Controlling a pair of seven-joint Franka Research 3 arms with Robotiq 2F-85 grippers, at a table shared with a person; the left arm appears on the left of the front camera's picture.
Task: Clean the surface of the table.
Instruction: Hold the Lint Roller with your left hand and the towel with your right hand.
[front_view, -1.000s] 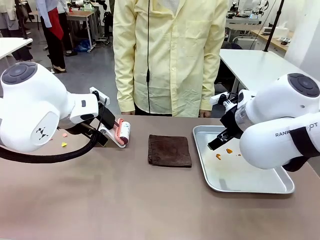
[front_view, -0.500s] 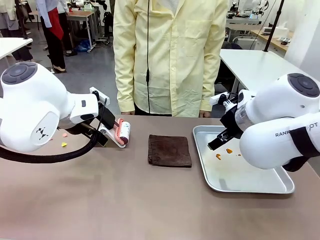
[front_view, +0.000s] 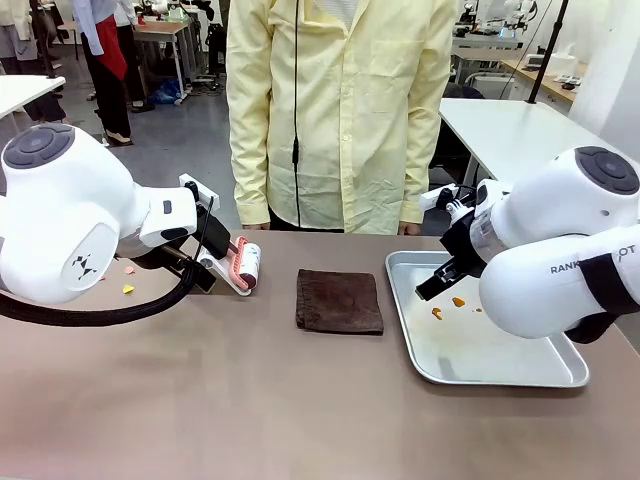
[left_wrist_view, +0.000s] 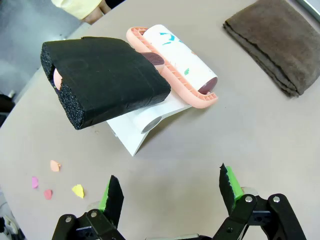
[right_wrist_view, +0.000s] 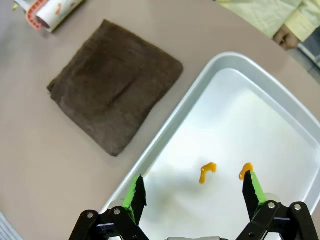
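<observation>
The taupe-brown table (front_view: 250, 400) carries a folded dark brown cloth (front_view: 339, 300) at its middle, the same cloth (right_wrist_view: 115, 85) lying left of the tray in the right wrist view. A lint roller (front_view: 245, 266) with a pink frame, white sticky roll and black foam-wrapped handle (left_wrist_view: 105, 80) rests on a white stand. My left gripper (left_wrist_view: 170, 192) hovers open just short of that handle, nothing between its fingers. Small coloured paper scraps (left_wrist_view: 52, 177) lie on the table near it. My right gripper (right_wrist_view: 192, 197) hangs open above the silver tray (right_wrist_view: 280, 110), over two orange smears of sauce.
A person in a pale yellow shirt (front_view: 340, 110) stands at the far edge, a hand (front_view: 410, 228) near the tray's back corner. A white-topped table (front_view: 510, 130) stands behind on the right. The near half of the brown table is bare.
</observation>
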